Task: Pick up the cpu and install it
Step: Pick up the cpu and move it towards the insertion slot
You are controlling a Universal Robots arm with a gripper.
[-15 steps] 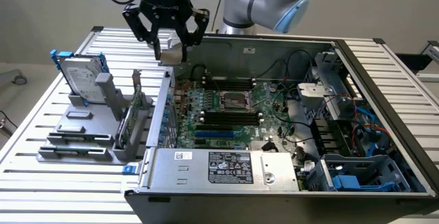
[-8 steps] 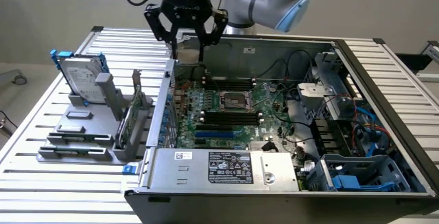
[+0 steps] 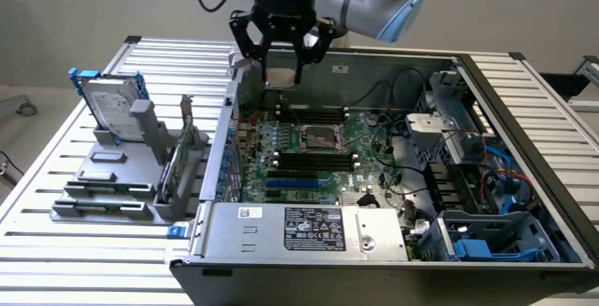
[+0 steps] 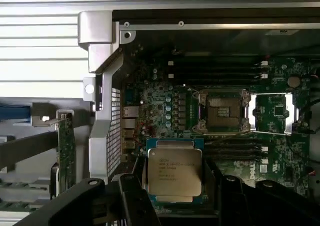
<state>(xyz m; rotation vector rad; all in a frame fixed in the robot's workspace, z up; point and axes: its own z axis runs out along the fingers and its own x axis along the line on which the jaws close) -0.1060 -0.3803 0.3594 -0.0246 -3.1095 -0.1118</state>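
hanging over the far end of the open computer case (image 3: 224, 144), your gripper (image 3: 280, 64) has its fingers clamped on the cpu (image 3: 280, 76), one on each side. the chip lies flat between them with its printed metal top toward the wrist camera. i judge that grip keeps the underside facing the board and the corners free. the cpu is in the air, touching nothing but the fingers, and well apart from the socket (image 3: 318, 137).

that socket sits mid-motherboard (image 3: 280, 173) and looks open, its retaining frame swung aside, so the bare seat is exposed. memory slots (image 3: 313, 160) flank it on two sides, lying low against the board. the case's perforated wall rises on the exterior view's left, close beside your gripper, and loose cables (image 3: 388, 173) crowd the exterior view's right. straight above the socket the room looks free.
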